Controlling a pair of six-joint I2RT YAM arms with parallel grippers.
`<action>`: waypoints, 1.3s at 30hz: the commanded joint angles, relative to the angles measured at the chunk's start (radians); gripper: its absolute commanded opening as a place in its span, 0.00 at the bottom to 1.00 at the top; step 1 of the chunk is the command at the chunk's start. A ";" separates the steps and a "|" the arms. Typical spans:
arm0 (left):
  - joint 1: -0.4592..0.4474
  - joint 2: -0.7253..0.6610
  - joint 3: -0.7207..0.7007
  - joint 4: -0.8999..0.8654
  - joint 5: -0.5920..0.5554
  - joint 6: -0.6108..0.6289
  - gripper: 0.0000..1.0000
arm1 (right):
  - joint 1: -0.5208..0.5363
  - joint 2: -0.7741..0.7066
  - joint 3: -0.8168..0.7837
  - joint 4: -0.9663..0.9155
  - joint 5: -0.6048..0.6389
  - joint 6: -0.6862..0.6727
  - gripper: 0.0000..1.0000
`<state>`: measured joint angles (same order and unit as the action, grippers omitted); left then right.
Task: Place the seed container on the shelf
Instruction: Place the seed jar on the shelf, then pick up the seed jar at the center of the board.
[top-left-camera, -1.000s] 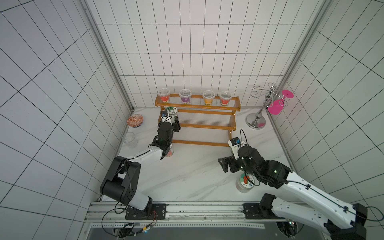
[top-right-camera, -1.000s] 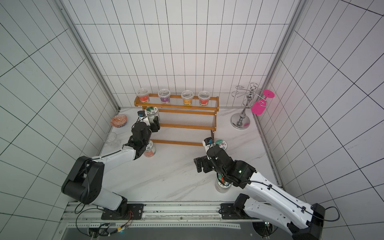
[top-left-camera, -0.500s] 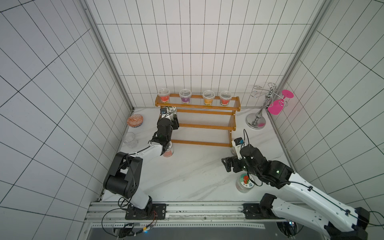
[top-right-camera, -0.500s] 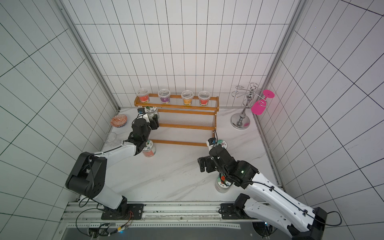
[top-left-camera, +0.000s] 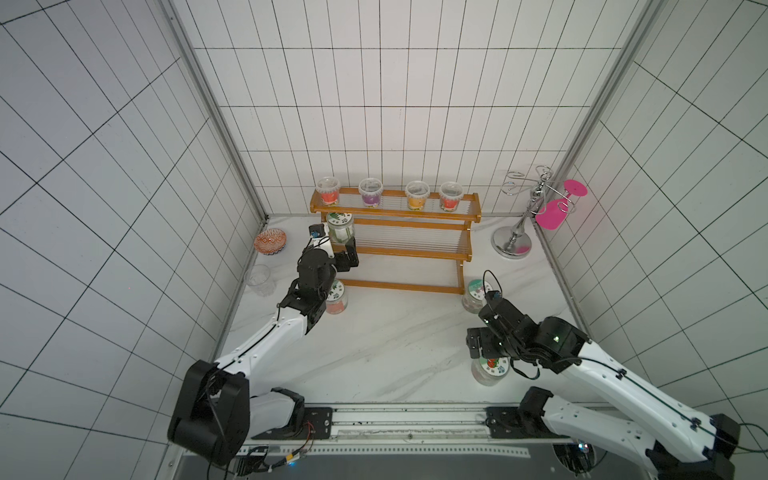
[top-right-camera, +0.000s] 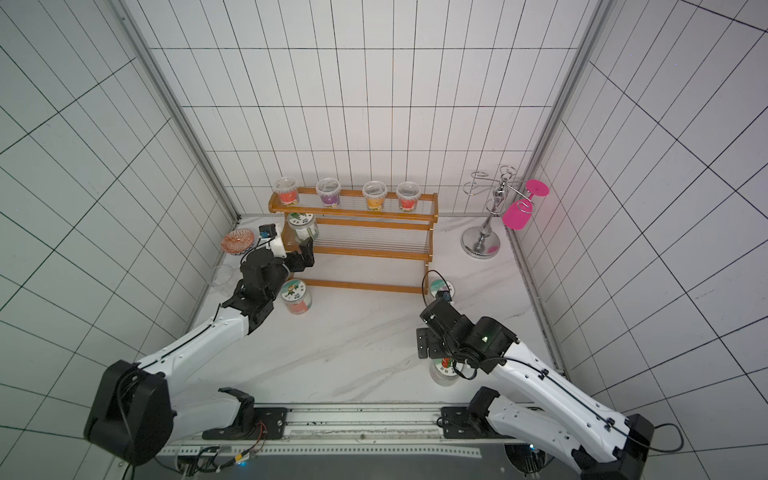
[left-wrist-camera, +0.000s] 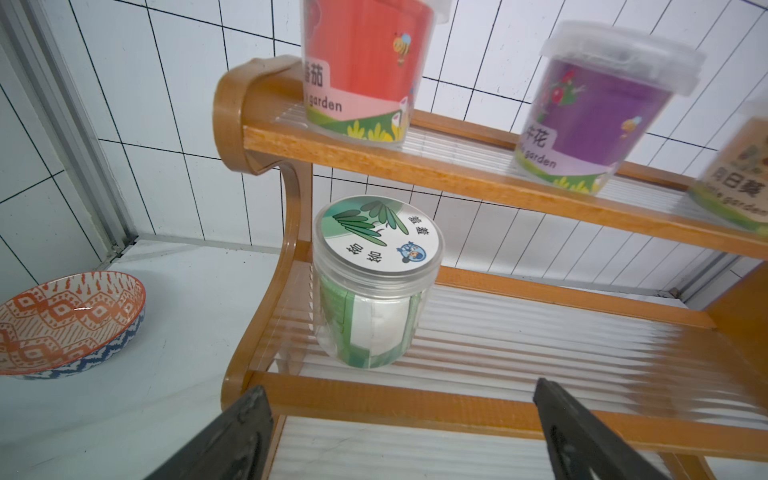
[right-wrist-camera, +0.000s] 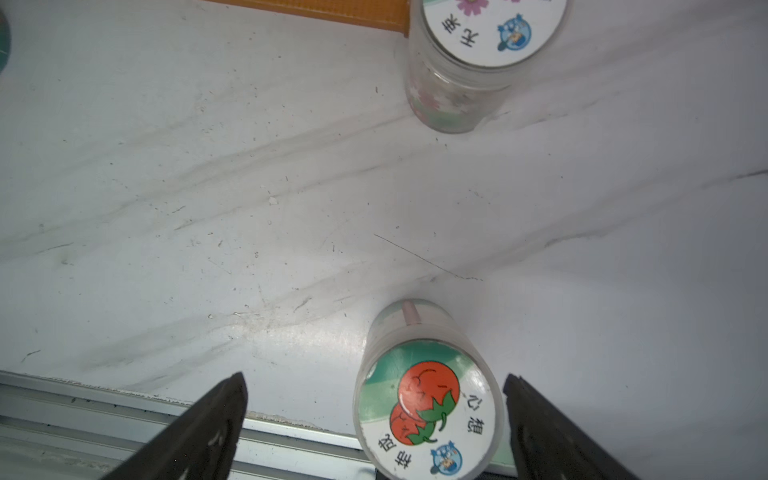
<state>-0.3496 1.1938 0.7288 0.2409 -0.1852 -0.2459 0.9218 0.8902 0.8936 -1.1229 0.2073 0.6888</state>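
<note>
The seed container (left-wrist-camera: 376, 282), a clear jar with a green leaf lid, stands upright at the left end of the middle tier of the orange-brown shelf (top-left-camera: 409, 248). It shows in both top views (top-left-camera: 340, 227) (top-right-camera: 302, 226). My left gripper (left-wrist-camera: 399, 390) is open just in front of that tier (top-left-camera: 340, 249), clear of the jar, with nothing between its fingers. My right gripper (right-wrist-camera: 375, 379) is open above a tomato-lid jar (right-wrist-camera: 428, 411) near the table's front right (top-left-camera: 490, 370); the jar stands between the spread fingers, nearer one of them.
Several coloured lidded cups (top-left-camera: 372, 195) line the shelf's top tier. A red-filled jar (top-left-camera: 336, 299) stands beside my left arm, and a flower-lid jar (top-left-camera: 477, 293) by the shelf's right foot. At the left are a patterned bowl (top-left-camera: 271, 242) and a clear glass (top-left-camera: 261, 280). A chrome stand (top-left-camera: 513, 241) holds a pink glass (top-left-camera: 552, 214).
My left gripper has opened and let go of the seed container, which now rests on the middle tier. My right arm has drifted a little toward the front right.
</note>
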 joint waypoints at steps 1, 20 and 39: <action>-0.054 -0.075 -0.032 -0.163 0.029 -0.004 0.99 | -0.007 0.001 0.040 -0.162 0.023 0.099 0.99; -0.594 -0.337 -0.137 -0.263 -0.021 -0.008 0.99 | -0.006 -0.012 -0.209 -0.004 -0.075 0.188 0.99; -0.646 -0.403 -0.160 -0.281 -0.058 -0.016 0.99 | -0.012 0.035 -0.207 0.082 -0.088 0.174 0.95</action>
<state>-0.9920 0.8043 0.5785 -0.0242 -0.2287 -0.2642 0.9180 0.9127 0.7025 -1.0657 0.1265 0.8631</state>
